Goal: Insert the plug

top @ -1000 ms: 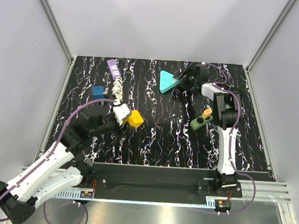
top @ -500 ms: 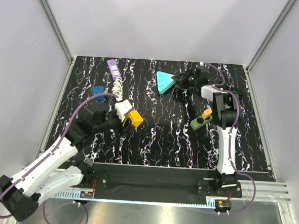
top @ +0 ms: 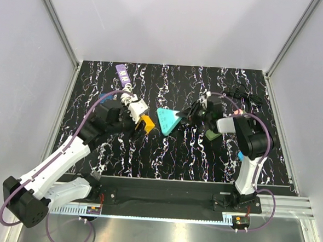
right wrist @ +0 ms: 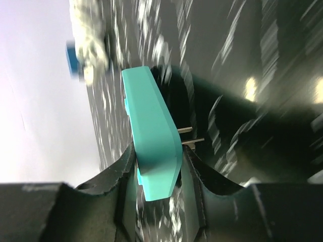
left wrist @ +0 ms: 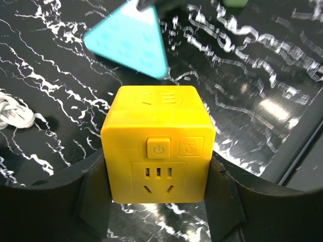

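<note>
A yellow cube socket [left wrist: 159, 141] with a power button and pin holes facing the camera sits between my left gripper's [left wrist: 159, 199] fingers, which are shut on its two sides. In the top view the cube [top: 146, 124] is left of centre, held by the left gripper [top: 139, 121]. My right gripper [right wrist: 157, 171] is shut on a teal triangular plug [right wrist: 151, 136], whose metal prongs [right wrist: 189, 136] stick out to the right. In the top view the teal plug [top: 167, 119] hangs just right of the cube, a small gap between them, with the right gripper [top: 187, 115] behind it.
A purple power strip [top: 121, 70] with a coiled white cable [top: 129, 94] lies at the back left, with a white plug [top: 136, 106] by the left wrist. A green block [top: 212, 135] lies under the right arm. The teal plug [left wrist: 132, 43] shows beyond the cube.
The right gripper has shut on the teal plug and carried it from the back of the table forward and left, close to the yellow cube. The left arm has swung the cube slightly back.
</note>
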{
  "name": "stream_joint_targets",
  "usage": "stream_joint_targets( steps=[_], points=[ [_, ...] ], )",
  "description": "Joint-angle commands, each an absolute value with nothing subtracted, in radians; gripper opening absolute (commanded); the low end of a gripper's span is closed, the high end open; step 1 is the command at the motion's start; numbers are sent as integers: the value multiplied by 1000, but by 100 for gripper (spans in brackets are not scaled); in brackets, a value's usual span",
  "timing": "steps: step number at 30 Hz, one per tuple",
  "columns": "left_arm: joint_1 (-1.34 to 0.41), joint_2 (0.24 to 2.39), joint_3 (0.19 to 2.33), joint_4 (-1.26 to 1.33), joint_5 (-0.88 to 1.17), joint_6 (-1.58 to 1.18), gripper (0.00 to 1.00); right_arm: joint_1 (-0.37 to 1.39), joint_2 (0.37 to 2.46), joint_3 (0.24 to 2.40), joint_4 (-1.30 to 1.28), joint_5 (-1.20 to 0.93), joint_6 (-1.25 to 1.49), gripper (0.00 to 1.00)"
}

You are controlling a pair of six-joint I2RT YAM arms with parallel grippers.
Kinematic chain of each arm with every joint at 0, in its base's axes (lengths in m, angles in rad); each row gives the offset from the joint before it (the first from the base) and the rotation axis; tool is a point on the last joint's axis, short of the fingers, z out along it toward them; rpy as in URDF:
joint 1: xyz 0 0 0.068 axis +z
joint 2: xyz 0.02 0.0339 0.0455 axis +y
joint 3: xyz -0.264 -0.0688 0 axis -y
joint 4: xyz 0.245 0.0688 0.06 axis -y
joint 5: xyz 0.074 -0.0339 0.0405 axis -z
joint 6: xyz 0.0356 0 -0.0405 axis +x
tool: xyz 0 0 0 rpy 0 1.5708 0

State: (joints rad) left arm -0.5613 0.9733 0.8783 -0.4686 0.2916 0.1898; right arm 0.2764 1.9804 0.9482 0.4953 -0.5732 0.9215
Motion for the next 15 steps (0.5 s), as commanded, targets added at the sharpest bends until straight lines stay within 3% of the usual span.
stream_joint_targets(
  steps=[1,8,15],
  points=[
    [-558,1014,960,-455,304,310,0,314,1872,862,557,-592,899,0],
    [-558,1164,1006,-486,299,465,0,325,1842,796,545,-672,833,0],
    [-555,1334,1075,-495,471,592,0,325,1894,735,636,-746,827,0]
  ],
)
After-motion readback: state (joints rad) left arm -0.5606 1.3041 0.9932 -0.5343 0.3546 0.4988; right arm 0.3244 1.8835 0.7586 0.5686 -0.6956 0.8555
